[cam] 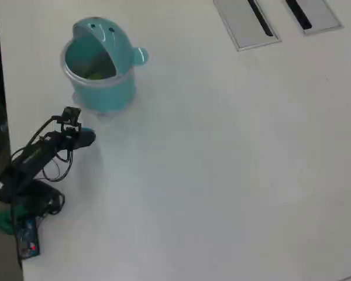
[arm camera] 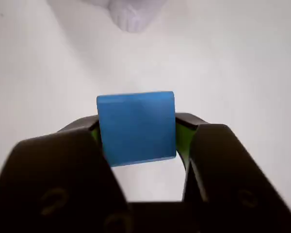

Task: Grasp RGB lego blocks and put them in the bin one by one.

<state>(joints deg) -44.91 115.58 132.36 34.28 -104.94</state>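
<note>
My gripper (arm camera: 136, 133) clamps the blue lego block (arm camera: 136, 127) above the white table (cam: 234, 164), near its left edge in the overhead view; whale-shaped teal bin (cam: 99, 64) just beyond, greenish block (cam: 95, 74) inside; no legible writing.

Setting appears to be an office or meeting room: a large plain white table (cam: 234, 175) with 2 flush grey panels (cam: 245, 23) containing black cable slots.
</note>
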